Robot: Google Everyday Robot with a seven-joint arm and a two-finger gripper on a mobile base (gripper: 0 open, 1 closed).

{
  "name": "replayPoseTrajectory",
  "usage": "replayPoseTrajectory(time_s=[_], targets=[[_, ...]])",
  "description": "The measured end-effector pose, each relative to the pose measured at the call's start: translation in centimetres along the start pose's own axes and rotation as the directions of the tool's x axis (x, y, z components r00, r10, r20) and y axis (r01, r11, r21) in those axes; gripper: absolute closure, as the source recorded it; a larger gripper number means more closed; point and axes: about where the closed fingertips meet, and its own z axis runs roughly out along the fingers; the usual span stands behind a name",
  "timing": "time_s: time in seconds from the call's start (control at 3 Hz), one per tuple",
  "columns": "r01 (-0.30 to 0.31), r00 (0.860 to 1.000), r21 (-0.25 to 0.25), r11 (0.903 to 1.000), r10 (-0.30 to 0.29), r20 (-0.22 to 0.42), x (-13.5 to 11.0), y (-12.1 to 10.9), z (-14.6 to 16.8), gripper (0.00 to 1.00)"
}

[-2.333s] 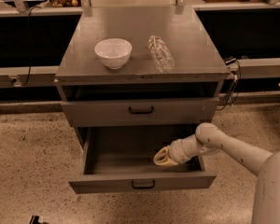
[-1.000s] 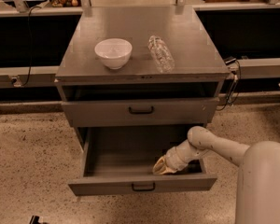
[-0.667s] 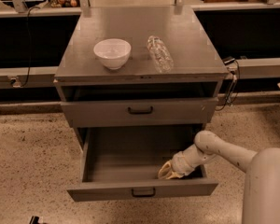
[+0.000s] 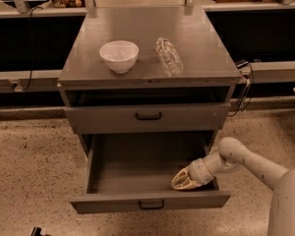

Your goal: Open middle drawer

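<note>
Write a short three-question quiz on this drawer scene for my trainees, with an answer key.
1. Which thing lies on its side beside the white bowl on the cabinet top?
2. True or false: the middle drawer is shut.
3. Where is the gripper?
A) Over the white bowl
B) Inside the middle drawer, near its front right corner
C) Out of the camera view

Key:
1. The clear plastic bottle.
2. False: it is pulled out, and its plain grey inside shows.
3. B.
</note>
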Motion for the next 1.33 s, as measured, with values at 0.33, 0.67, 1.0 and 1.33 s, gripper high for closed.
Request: replayPoseTrajectory(time_s=[0.33, 0.67, 1.0, 1.33], targets=[[0.069, 0.997, -0.013, 0.9975, -0.069, 0.036, -2.4, 0.4, -1.4, 1.0], [0.117, 0.992, -0.03, 0.9927, -0.115, 0.048, -4.2, 0.6, -2.2, 1.0], [0.131, 0.988, -0.012, 0.9914, -0.129, 0.086, -5.2, 0.1, -3.0, 1.0], [0.124, 0.975, 0.078, 0.9891, -0.136, 0.173, -6.2, -0.5, -4.7, 1.0]])
